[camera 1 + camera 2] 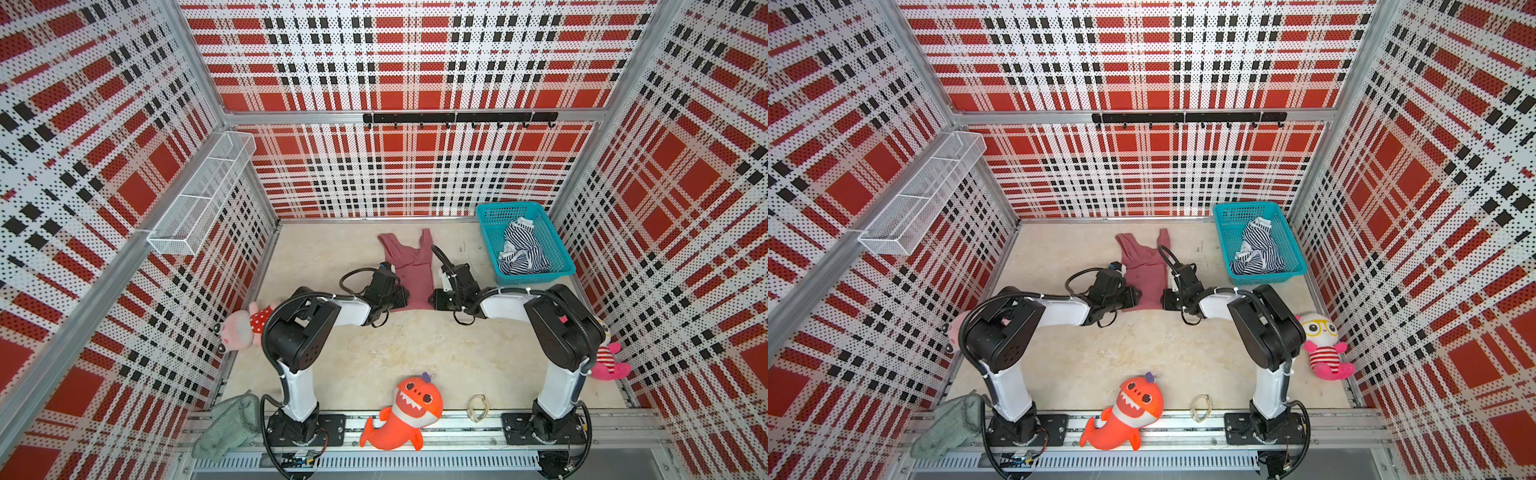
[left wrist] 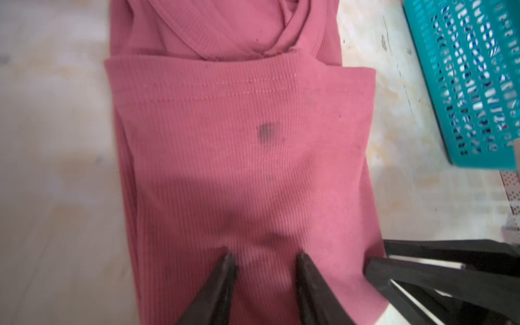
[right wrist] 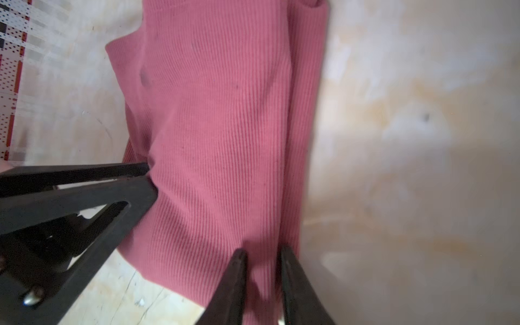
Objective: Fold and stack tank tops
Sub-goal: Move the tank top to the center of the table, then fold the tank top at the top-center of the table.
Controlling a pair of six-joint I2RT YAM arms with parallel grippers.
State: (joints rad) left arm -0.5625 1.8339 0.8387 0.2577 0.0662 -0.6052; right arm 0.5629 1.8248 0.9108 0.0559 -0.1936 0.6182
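From above, in both top views, the dusty maroon-pink ribbed tank top (image 1: 411,270) (image 1: 1144,270) lies lengthwise at the far middle of the pale worktop (image 1: 415,353), straps toward the back wall. My two hands meet at its near end, the left hand (image 1: 401,297) on one side and the right hand (image 1: 434,298) on the other. My left wrist view shows a doubled layer with a stitched hem lying across the tank top (image 2: 239,140) and a small dark spot on it. There my left hand (image 2: 266,257) stands partly wide, fingers astride the fabric. In my right wrist view my right hand (image 3: 261,251) is narrow, a ridge of the tank top (image 3: 219,126) between the fingers; whether it pinches I cannot tell. The navy-and-white striped tank top (image 1: 521,249) sits crumpled in the teal plastic mesh basket (image 1: 536,276), which the right wrist view does not show. The basket stands near the pink top's right edge, not touching it. Bare worktop lies open on the near side, down to the orange shark plush toy (image 1: 409,409) and the grey-green fuzzy cloth (image 1: 228,428) at the front rail.
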